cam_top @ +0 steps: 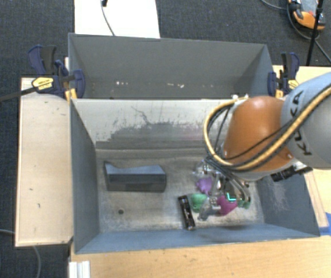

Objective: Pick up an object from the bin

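My gripper (214, 197) is low in the bin's front right part, under the orange wrist cover. It sits in a small cluster of toys: a purple piece (203, 185) at its left, a green rounded piece (197, 201) just below that, and a magenta piece (228, 208) with a bit of green (244, 202) at its right. The gripper hides part of the cluster, and I cannot tell whether any piece is held. A small black oblong thing (185, 211) lies on the floor just left of the cluster.
A dark grey rectangular block (135, 177) lies on the bin floor to the left, well apart from the gripper. The arm and its cables come in from the right over the bin's right wall.
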You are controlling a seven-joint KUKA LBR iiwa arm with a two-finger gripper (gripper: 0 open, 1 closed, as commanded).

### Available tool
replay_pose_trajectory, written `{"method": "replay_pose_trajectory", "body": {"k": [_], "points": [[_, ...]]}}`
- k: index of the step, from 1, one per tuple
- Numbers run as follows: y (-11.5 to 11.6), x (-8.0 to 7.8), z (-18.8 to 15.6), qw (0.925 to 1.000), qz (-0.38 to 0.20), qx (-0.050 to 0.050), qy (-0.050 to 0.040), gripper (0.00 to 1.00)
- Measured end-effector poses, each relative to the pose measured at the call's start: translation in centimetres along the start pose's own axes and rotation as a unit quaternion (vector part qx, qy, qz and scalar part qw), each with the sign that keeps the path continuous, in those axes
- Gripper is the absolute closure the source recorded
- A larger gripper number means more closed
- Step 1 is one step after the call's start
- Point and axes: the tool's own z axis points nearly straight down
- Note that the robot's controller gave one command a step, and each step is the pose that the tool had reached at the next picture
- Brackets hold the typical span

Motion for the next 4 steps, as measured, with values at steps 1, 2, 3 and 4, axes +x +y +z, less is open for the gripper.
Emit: {"method": "replay_pose_trajectory", "body": {"k": [1, 2, 3, 4], "points": [[0.0, -0.2, -0.3, 1.0, 0.001, 0.0, -0.0037, 0.0], [-1.4, -0.2, 2.0, 0.9984, -0.055, -0.001, -0.0084, 0.0], [-1.8, -0.5, 7.0, 0.9109, -0.413, 0.0, -0.0023, 1.0], [-1.8, -0.5, 7.0, 0.9112, -0.412, 0.0, -0.0022, 1.0]]}}
